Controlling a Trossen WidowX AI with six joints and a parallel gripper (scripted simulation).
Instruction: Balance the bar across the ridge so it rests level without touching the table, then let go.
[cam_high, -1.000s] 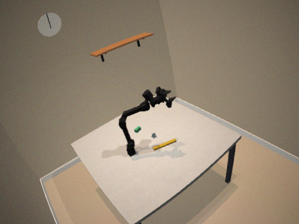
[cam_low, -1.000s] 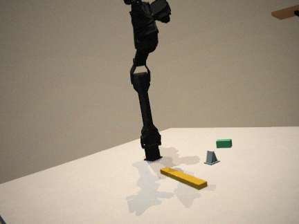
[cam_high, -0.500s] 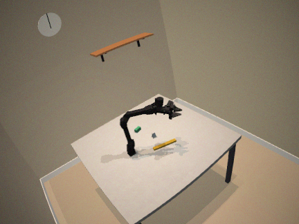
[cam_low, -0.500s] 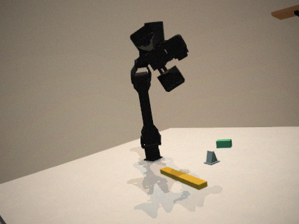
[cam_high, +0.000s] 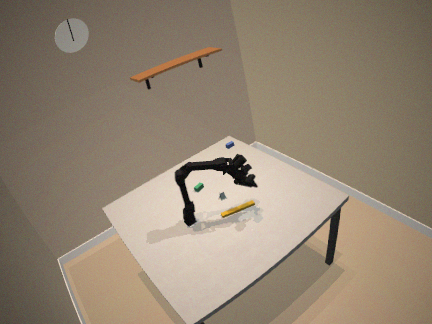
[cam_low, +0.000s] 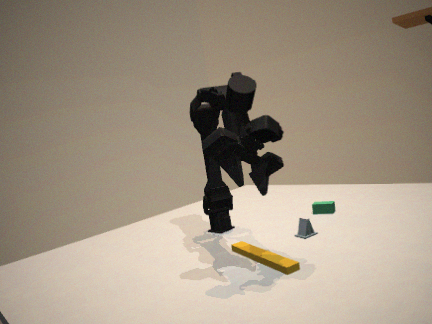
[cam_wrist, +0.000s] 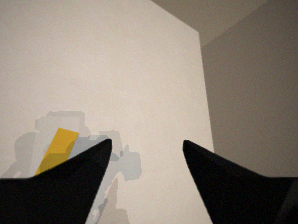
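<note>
Yellow bar (cam_low: 265, 257) lies flat on the table (cam_low: 380, 280), well apart from the grey ridge (cam_low: 305, 228); the two do not touch. The ridge stands upright between the bar and a green block (cam_low: 323, 207). In the top view the ridge (cam_high: 222, 195) is too small to make out its shape.

The gripper (cam_low: 252, 181) hangs in the air above the table, jaws apart with nothing between them. It is clear of the bar and the ridge. In the exterior view the folded arm (cam_low: 220, 150) overlaps itself, so the links are hard to separate.

In the wrist view only one end of the bar (cam_wrist: 58, 148) shows; the rest is hidden behind one dark fingertip (cam_wrist: 65, 185). The ridge falls outside that view. Grey shadows mottle the table around the bar.

A blue block (cam_high: 229, 144) sits near the far table edge, seen only from the top view. A clock (cam_high: 71, 35) and a shelf (cam_high: 176, 64) hang on the wall.
</note>
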